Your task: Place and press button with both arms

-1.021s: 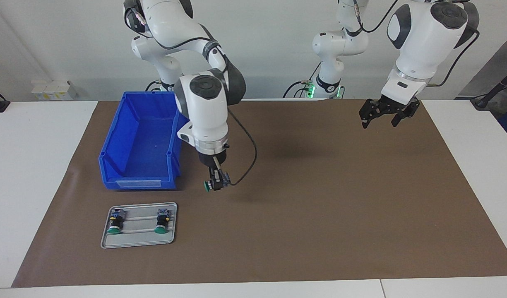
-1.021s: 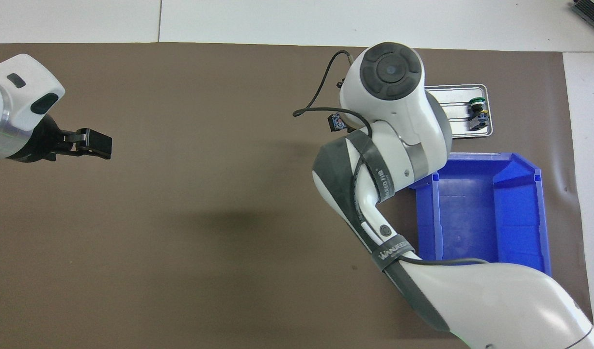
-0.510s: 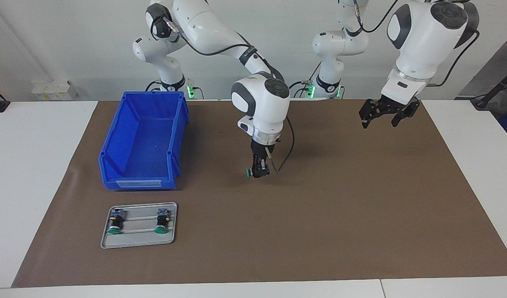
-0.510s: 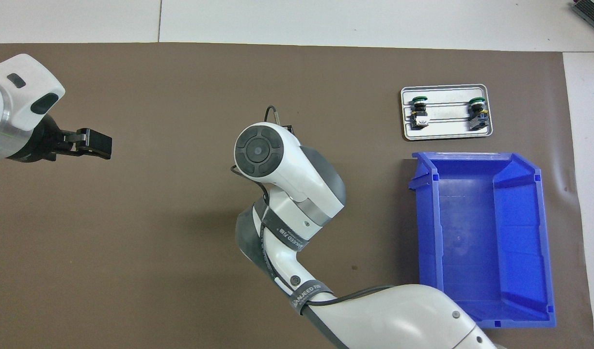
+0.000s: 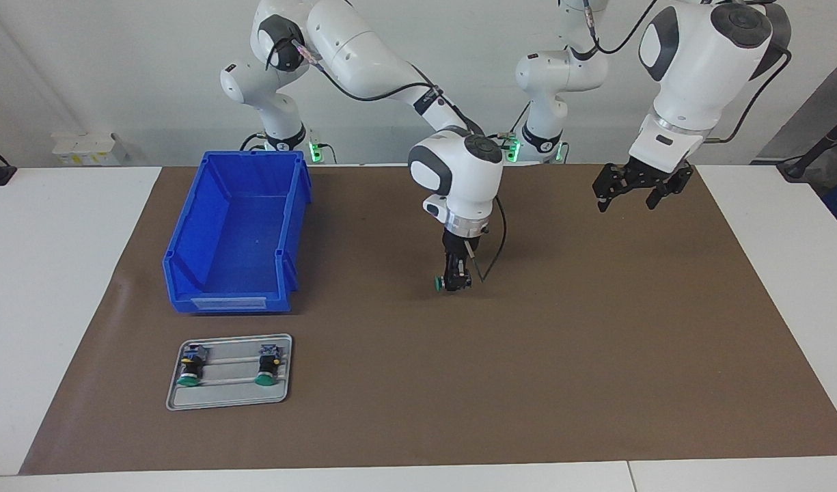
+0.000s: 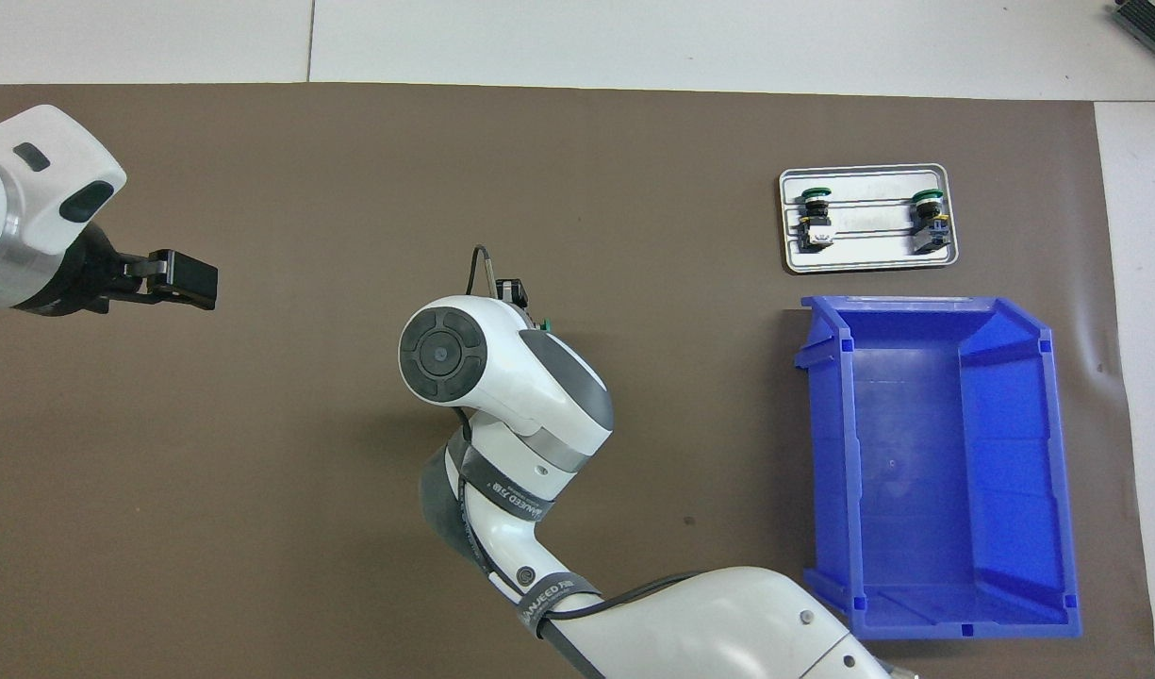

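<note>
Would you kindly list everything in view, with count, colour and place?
Mat: one, brown, covering the table.
Bin: one, blue, at the right arm's end.
Tray: one, grey, farther from the robots than the bin.
Buttons on tray: two, green caps.
Held button: one, green cap, in the right gripper.
Right gripper: shut on the button, over mid-mat.
Left gripper: open, waiting over the mat's left-arm end.

button (image 5: 436, 283): green cap sideways, clamped in right hand (image 5: 454, 281), low over mat (image 5: 596, 328)
others: two lay on tray (image 5: 228, 397)
</note>
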You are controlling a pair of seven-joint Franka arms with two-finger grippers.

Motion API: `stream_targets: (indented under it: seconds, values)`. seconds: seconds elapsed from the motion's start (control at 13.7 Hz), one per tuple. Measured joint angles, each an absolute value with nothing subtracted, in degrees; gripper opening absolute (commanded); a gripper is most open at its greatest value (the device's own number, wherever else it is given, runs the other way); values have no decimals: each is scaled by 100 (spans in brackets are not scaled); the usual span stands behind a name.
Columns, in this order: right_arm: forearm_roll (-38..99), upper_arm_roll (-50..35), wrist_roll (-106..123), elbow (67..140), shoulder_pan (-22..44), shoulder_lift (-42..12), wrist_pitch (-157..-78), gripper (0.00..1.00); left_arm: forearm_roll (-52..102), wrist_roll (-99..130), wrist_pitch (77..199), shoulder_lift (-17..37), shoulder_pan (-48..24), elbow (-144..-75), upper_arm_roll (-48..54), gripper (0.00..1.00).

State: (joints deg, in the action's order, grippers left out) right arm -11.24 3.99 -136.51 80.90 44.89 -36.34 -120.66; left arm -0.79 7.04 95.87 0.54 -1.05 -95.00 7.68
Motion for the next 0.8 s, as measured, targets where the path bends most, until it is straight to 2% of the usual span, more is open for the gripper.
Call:
stream_targets:
  seconds: [0.29, 0.36, 0.44, 0.51, 0.8]
  values:
    - [-1124, 399, -13666, 8429, 4504, -3640, -12450, 0, -79, 704, 9592, 54, -122, -9500, 850, 100]
    - [-1124, 399, -13671, 8459, 4504, -3639, -12475, 26, -79, 704, 9592, 54, -123, -9500, 870, 100]
    - [-1124, 400, -13678, 8488, 4503, -3639, -12512, 69, -79, 704, 9592, 54, -123, -9500, 880, 100]
    - [-1124, 401, -13692, 8538, 4502, -3638, -12600, 100, -79, 704, 9592, 54, -123, -9500, 882, 100]
    - [-1126, 411, -13714, 8609, 4499, -3607, -12783, 100, -79, 690, 9605, 54, -138, -9500, 899, 100]
